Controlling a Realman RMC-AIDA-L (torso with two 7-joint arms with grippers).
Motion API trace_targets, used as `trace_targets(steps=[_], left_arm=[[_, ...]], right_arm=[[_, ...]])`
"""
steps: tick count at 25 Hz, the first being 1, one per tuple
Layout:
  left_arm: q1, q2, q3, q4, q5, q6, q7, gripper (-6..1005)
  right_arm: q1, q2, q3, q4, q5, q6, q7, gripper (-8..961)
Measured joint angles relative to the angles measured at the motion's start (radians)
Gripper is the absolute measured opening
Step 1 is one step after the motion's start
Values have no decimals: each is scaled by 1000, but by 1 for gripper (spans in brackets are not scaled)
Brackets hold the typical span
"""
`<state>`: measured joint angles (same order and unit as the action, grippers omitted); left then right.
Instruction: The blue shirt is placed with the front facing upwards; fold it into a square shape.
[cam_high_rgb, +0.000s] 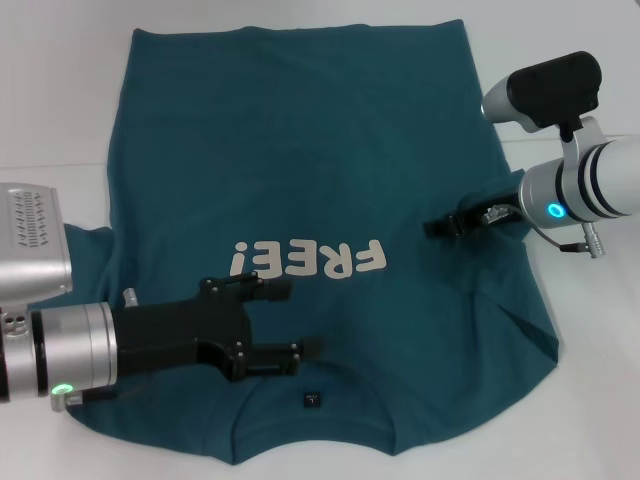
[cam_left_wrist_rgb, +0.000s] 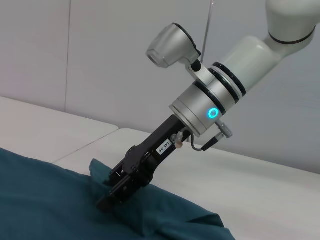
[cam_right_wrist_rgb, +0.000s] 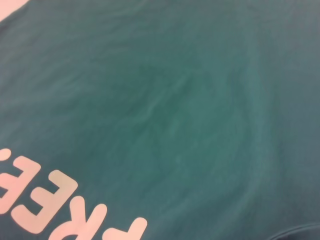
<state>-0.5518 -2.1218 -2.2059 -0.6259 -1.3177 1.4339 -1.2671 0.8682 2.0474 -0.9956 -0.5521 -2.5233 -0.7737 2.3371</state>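
Observation:
The blue shirt (cam_high_rgb: 300, 150) lies spread front-up on the white table, its collar and small neck label (cam_high_rgb: 313, 399) toward me. The cream "FREE!" lettering (cam_high_rgb: 310, 260) reads upside down. My left gripper (cam_high_rgb: 303, 318) is open over the chest just above the collar, with nothing between its fingers. At the shirt's right side my right gripper (cam_high_rgb: 435, 227) is opening to let go of the cloth. The left wrist view shows that right gripper (cam_left_wrist_rgb: 111, 196) tip-down in the shirt (cam_left_wrist_rgb: 40, 200), a small ridge of fabric raised beside it. The right wrist view holds only the shirt (cam_right_wrist_rgb: 175, 100) and its lettering (cam_right_wrist_rgb: 50, 200).
The white table (cam_high_rgb: 60, 100) shows bare at the left and at the right of the shirt, and a table seam (cam_left_wrist_rgb: 85, 147) runs past the cloth. The right sleeve area (cam_high_rgb: 520, 310) lies creased inward. A plain wall stands behind.

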Motion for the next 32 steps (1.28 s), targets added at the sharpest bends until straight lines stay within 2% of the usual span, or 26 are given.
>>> trace_targets(steps=[8,14,19,32], left_arm=[[1,0,0,0,0,-1,2,846],[1,0,0,0,0,0,2,847],[1,0,0,0,0,0,2,846],[-3,0,0,0,0,-1,2,846]], right_arm=[[2,11,-49,8,0,36,0,633],[7,26,-75,8,-12,62,-1,751],[11,33,-77,7,-24,64,-2,787],[15,38,-77,-1,-16,82,-15,789]])
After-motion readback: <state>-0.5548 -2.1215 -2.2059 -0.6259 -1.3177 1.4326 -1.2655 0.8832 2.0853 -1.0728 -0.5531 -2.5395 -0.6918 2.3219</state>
